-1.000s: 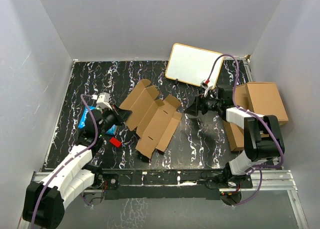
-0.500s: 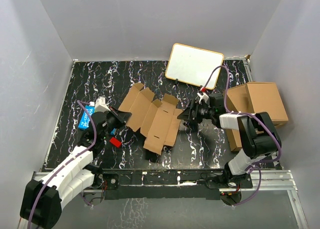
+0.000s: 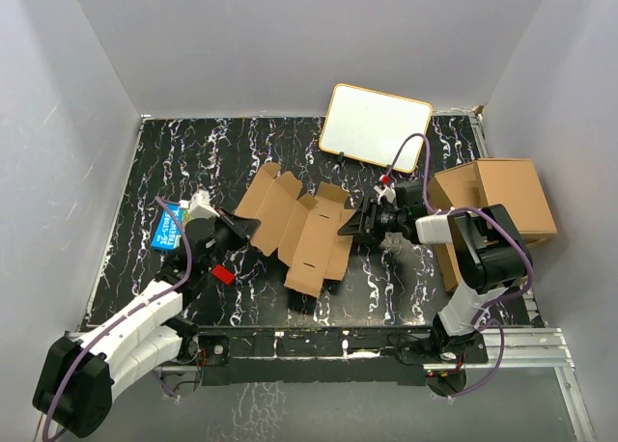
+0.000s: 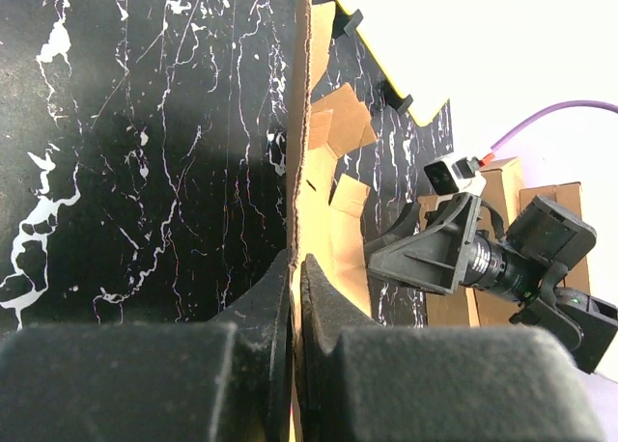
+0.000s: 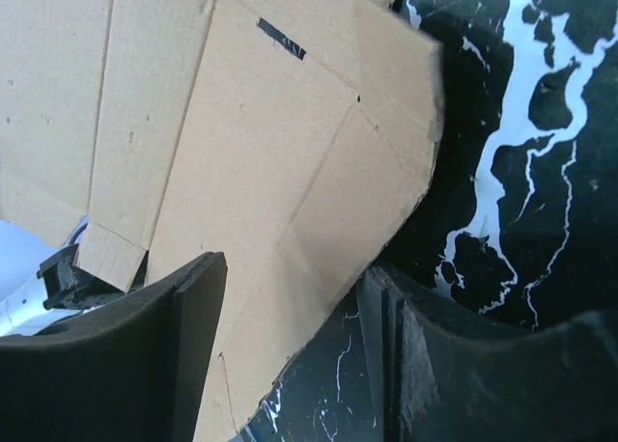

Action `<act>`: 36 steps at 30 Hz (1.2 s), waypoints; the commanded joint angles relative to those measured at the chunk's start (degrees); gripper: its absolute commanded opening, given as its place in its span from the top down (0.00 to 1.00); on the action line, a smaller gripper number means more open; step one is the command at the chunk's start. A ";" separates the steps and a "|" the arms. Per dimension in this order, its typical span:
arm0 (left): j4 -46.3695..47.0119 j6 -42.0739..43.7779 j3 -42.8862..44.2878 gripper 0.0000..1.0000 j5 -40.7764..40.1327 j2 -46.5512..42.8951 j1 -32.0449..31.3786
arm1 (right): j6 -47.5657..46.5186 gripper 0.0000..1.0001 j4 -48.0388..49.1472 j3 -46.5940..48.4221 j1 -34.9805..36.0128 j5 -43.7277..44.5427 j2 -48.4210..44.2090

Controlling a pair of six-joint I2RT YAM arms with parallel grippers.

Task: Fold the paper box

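Note:
The paper box (image 3: 299, 228) is a flat brown die-cut cardboard sheet held up at its left side over the middle of the black marbled table. My left gripper (image 3: 247, 229) is shut on its left edge. In the left wrist view the sheet (image 4: 301, 133) runs edge-on away from the pinched jaws of that gripper (image 4: 296, 264). My right gripper (image 3: 351, 224) is at the sheet's right flap, open. In the right wrist view the flap (image 5: 251, 162) lies between the two fingers (image 5: 193, 336) of that gripper (image 5: 294, 331), with a gap on each side.
A white board (image 3: 375, 125) with a yellow rim leans at the back. A pile of larger brown boxes (image 3: 502, 206) stands at the right edge. A blue picture book (image 3: 166, 232) and a small red piece (image 3: 223, 274) lie near the left arm. Grey walls enclose the table.
My right gripper has moved left from beside the boxes onto the sheet's right flap, its jaws narrowing. The left gripper has barely moved; the sheet's near end has swung slightly right.

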 commanded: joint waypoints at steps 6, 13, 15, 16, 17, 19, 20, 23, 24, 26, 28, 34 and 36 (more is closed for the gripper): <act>1.76 4.61 1.30 1.00 -2.46 0.63 -2.84 | -0.23 0.70 3.87 0.71 1.28 3.60 -3.86; 4.61 14.70 4.79 1.00 -0.27 3.83 -6.46 | -5.21 0.86 -0.34 3.23 3.07 10.61 -4.15; 5.28 17.67 5.49 1.00 0.36 4.34 -7.69 | -7.50 0.87 -2.17 4.29 3.96 14.13 -4.34; 5.49 19.04 5.85 1.00 0.68 4.60 -8.22 | -8.23 0.87 -2.42 4.56 4.53 15.46 -4.47; 5.50 20.31 6.35 1.00 0.91 4.82 -8.64 | -8.82 0.87 -2.53 4.58 4.92 16.07 -4.63; 5.86 22.38 7.01 1.00 1.34 5.44 -9.56 | -9.31 0.86 -2.22 4.67 5.37 15.98 -4.89; 5.81 23.53 7.40 1.00 1.50 5.89 -9.93 | -9.32 0.85 -1.83 4.74 5.55 15.53 -4.95; 5.06 27.00 8.77 1.00 1.51 7.61 -10.61 | -10.15 0.82 -1.12 5.37 6.10 14.59 -4.86; 4.76 28.65 9.20 1.00 1.59 8.12 -10.77 | -10.47 0.81 -0.92 5.60 6.14 14.40 -4.71; 4.25 31.08 9.87 1.00 1.70 9.38 -10.89 | -11.12 0.79 -0.90 6.31 6.25 13.74 -4.09; 3.43 33.81 10.91 1.00 2.03 10.61 -10.97 | -12.05 0.78 -1.08 6.94 6.28 13.29 -3.48; -0.11 42.11 13.97 1.00 1.85 11.90 -10.99 | -15.89 0.73 -2.07 8.27 6.29 11.56 -1.82; -0.07 44.24 14.27 1.00 2.14 11.60 -11.01 | -17.77 0.70 -3.26 9.00 6.28 11.41 -0.98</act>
